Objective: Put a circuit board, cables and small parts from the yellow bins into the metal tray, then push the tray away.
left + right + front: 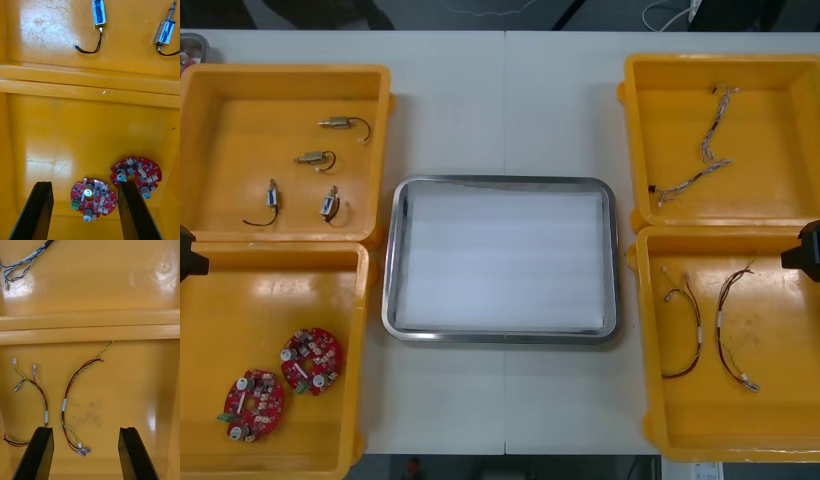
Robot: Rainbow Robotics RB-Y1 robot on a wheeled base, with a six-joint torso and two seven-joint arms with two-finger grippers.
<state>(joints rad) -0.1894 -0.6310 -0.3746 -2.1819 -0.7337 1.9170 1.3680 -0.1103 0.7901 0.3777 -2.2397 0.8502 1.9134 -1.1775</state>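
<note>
The light table [505,100] carries four yellow bins, all placed around the metal tray [391,260], which lies in the middle and is white inside. Two bins stand to the tray's left and two to its right.

The left gripper [84,185] hangs over the near bin left of the tray [270,300], its fingers spread apart and grasping nothing. The right gripper [86,429] hangs over the near bin right of the tray [770,400], likewise spread and holding nothing.

The near bin left of the tray holds two round red circuit boards [311,361] [252,405], lying just beside each other. The near bin right of the tray holds two red and yellow cables [700,335] [720,320], curved and lying apart. The far bin right of the tray [780,130] holds two twisted blue and white cables [715,125] [690,182]. The far bin left of the tray [240,120] holds four small metal parts [335,122] [310,157] [273,195] [330,203], each with a short black lead.
</note>
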